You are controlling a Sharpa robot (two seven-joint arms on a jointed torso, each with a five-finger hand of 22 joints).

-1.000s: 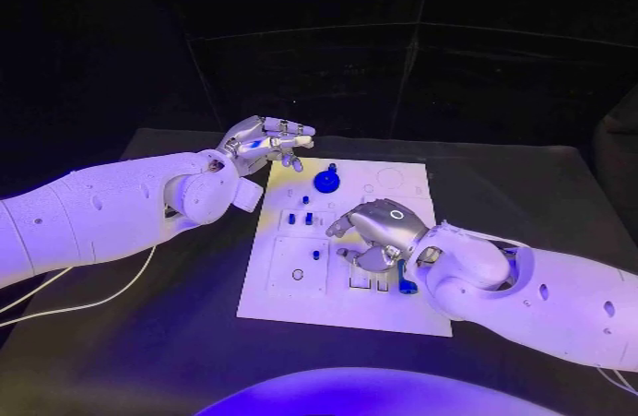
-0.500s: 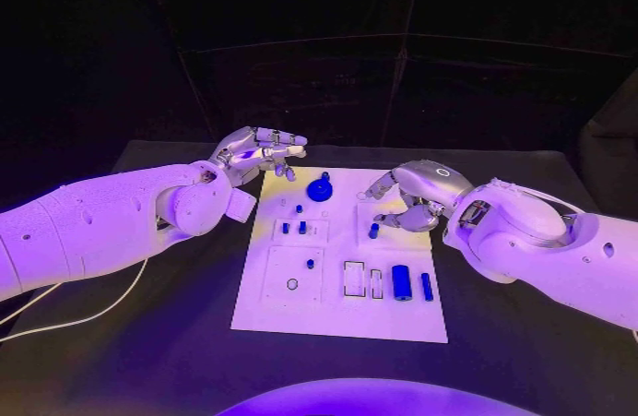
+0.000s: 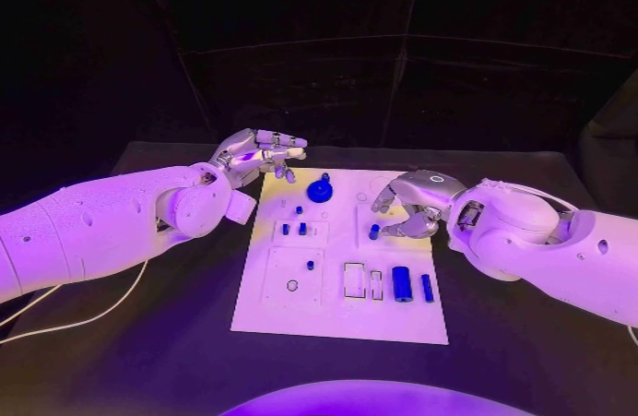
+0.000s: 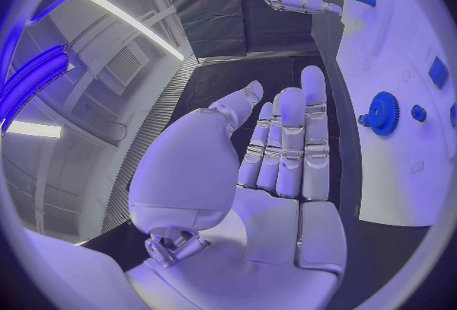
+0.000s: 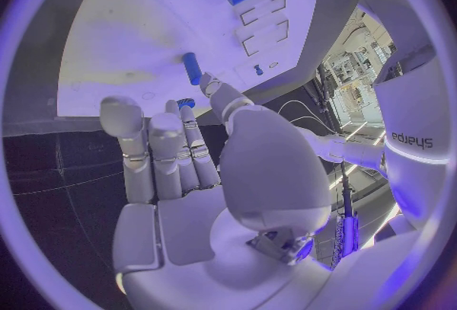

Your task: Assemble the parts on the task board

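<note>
Parts (image 3: pixel 301 227) were spread over the board (image 3: pixel 333 314), most of them apart from the right hand (image 3: pixel 409 204). That hand hovered low over the board's right middle, with its fingers (image 5: pixel 181 146) curled down round a small blue peg (image 3: pixel 373 232). The wrist view put the peg just beside the fingertips, but I could not tell whether they pinched it or only touched it. That doubt was the main risk. If the hold was loose or off-centre, the peg would likely tip as it was pressed or lifted, then skid across the smooth white plate or jam askew in its hole. The curled fingers did not hide the peg from above, so a slanted fit could be noticed. The cylinder (image 3: pixel 402 283) and the slim bar (image 3: pixel 427 287) lay nearer the robot, close to the right forearm, and a careless pull back might sweep them off their places. On the far side, the gear (image 3: pixel 319 190) stood near the board's far edge. The left hand (image 3: pixel 262 151) hung raised beside the far left corner, empty and with fingers loosely apart. If it dropped without care it could knock the gear. A hard push from either hand might also slide the board on the table (image 3: pixel 159 342).
</note>
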